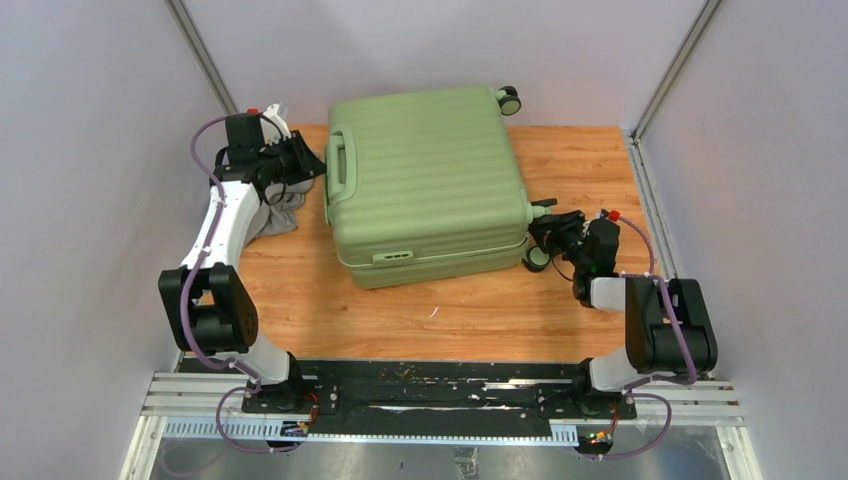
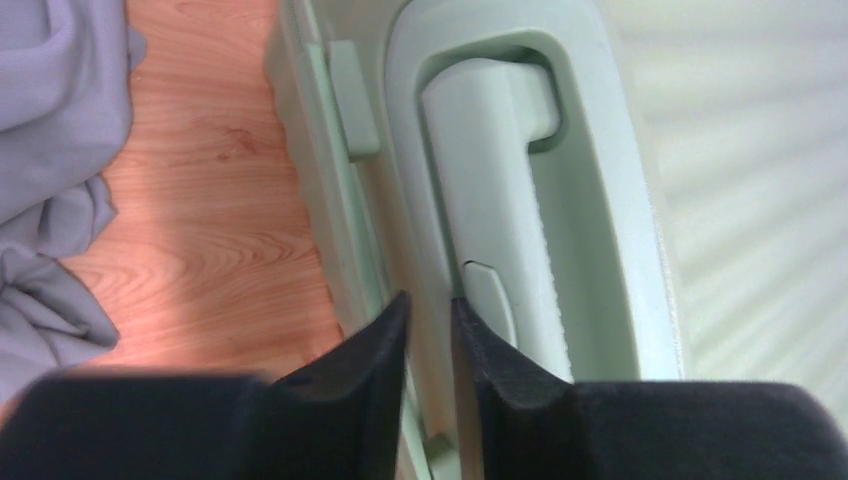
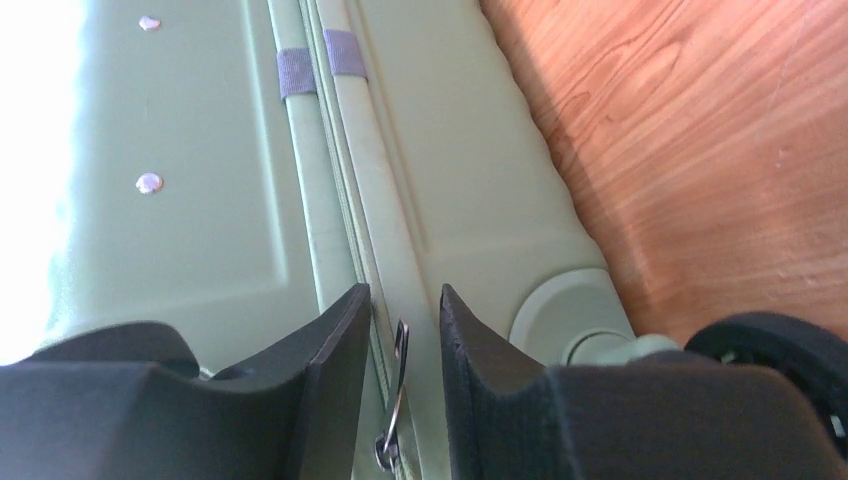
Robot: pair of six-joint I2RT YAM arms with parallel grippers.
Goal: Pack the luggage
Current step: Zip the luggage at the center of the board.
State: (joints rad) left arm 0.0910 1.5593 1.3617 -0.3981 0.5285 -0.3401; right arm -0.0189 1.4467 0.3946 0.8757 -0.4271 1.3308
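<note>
So the big light-green ribbed hard-shell suitcase is lying flat and closed in the middle of the wooden table, with a crumpled grey cloth off its left side. I reckon I'm at the zipping stage. My right gripper is spread a little, with the metal zipper pull dangling loose between the fingers. My left gripper sits by the moulded green side handle, fingers nearly together, and I can't tell if it's pinching anything. Next I'd need to close on that pull squarely.

Grey cloth on a wooden table
The crumpled cloth lies at the table's far left, near the pale wall.
</note>
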